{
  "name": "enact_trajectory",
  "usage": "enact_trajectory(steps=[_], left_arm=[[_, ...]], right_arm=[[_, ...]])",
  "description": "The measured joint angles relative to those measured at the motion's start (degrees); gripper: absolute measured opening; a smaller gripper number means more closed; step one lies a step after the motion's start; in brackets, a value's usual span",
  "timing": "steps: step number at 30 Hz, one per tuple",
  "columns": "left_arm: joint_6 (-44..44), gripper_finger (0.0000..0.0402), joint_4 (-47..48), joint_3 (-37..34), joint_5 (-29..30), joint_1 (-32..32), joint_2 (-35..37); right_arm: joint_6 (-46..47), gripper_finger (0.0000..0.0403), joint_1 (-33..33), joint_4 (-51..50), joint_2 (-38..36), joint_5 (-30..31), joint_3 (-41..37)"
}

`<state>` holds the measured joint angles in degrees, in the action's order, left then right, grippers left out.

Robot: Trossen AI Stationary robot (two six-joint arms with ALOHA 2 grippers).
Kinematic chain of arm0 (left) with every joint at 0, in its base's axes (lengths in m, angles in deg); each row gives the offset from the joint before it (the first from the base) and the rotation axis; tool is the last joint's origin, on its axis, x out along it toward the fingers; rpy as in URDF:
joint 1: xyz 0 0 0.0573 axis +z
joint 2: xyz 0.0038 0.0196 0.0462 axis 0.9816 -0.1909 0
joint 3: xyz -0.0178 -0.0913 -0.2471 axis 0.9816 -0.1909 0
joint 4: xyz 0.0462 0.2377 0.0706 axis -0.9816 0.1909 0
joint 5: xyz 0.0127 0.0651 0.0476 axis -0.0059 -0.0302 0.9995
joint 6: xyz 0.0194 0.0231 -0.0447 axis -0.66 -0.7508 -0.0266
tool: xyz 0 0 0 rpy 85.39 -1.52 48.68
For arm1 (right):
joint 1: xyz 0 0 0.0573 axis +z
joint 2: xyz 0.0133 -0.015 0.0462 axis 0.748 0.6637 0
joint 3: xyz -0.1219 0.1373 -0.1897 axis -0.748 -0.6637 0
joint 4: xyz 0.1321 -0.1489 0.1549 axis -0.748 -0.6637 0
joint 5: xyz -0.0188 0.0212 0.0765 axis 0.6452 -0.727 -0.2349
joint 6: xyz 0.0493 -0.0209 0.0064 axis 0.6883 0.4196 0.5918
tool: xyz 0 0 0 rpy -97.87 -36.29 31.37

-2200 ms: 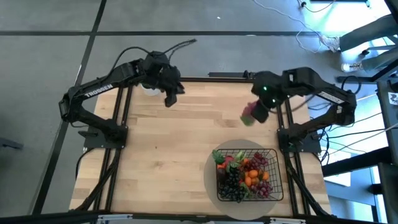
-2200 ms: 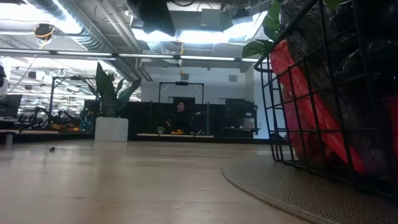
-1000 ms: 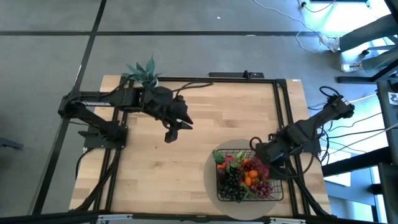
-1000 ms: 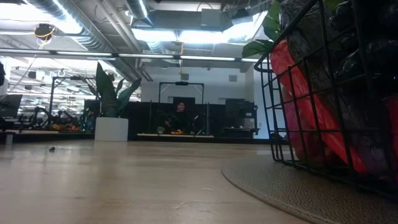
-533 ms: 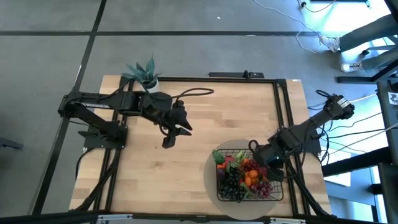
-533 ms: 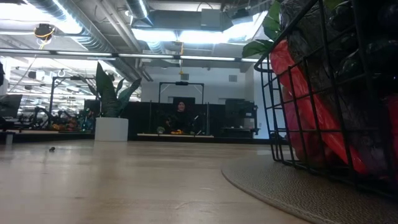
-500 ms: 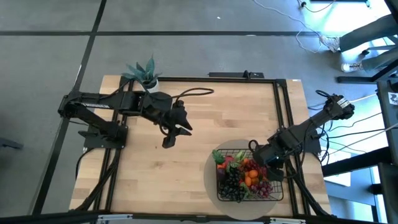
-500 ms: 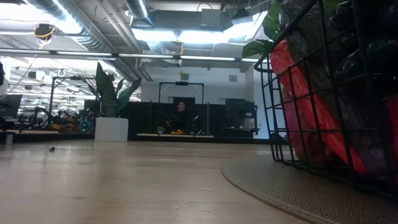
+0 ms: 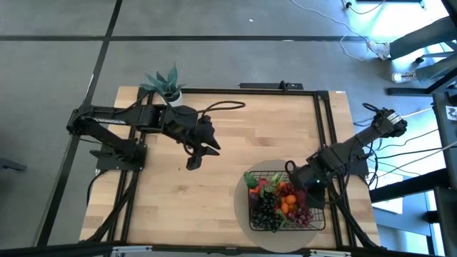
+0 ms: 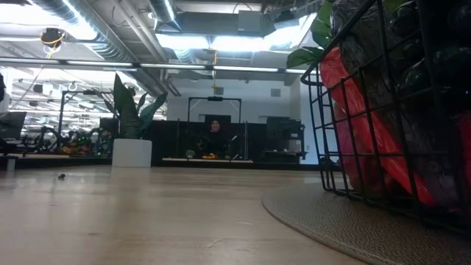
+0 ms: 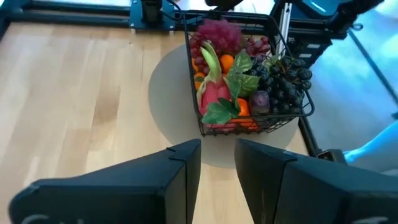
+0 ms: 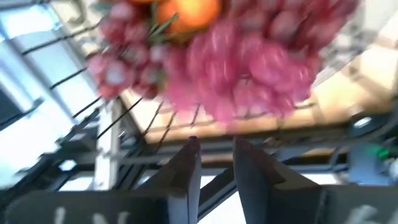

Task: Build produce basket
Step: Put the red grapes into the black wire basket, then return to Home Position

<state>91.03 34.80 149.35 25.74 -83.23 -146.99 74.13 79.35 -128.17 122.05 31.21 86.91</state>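
Open-plan robotics lab: exposed ceiling ducts (image 10: 96, 29), distant workbenches (image 10: 51, 151).

A pale wooden plank table (image 9: 214, 193) is carrying a round beige mat (image 9: 241, 203) at its near right, and a spiky green potted plant (image 9: 166, 82) is standing at its far left corner.

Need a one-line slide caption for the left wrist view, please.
Left pincer hangs over bare wood, facing the wire basket of grapes, tangerines and dragon fruit on its round mat.
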Motion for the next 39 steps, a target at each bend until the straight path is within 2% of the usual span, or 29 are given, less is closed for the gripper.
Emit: enact_trajectory(steps=[3,9,15,18,20,31,36,39], left_arm=[[3.5,0.0087,0.3,0.0,-0.7,-0.3,0.0],[5.7,0.0085,4.4,0.0,-4.1,-0.4,0.0],[7.3,0.0046,7.0,0.0,-3.1,-0.3,0.1],[6.8,0.0012,8.9,0.0,-2.9,-0.9,1.9],[6.9,0.0004,9.3,0.2,-1.0,-1.4,3.3],[8.3,0.0001,14.3,-0.1,7.5,-4.2,10.3],[9.0,0.0001,15.2,0.1,10.2,-5.1,13.0],[9.6,0.0001,17.0,0.0,11.9,-5.7,14.5]], right_arm=[[0.6,0.0081,-0.8,0.0,0.0,-5.4,0.0],[-0.1,0.0058,-2.3,-0.2,0.0,-9.1,1.0],[-6.6,0.0049,-5.4,-0.4,0.0,-10.9,3.8],[-9.7,0.0049,-6.6,-0.4,0.0,-9.2,5.9],[-11.4,0.0048,-7.4,-0.4,0.1,-7.2,7.5],[-15.8,0.0048,-10.7,-0.6,0.0,2.5,17.1],[-14.1,0.0048,-11.0,3.1,0.0,10.8,18.0],[-19.5,0.0048,-12.3,4.0,0.1,10.2,18.0]])
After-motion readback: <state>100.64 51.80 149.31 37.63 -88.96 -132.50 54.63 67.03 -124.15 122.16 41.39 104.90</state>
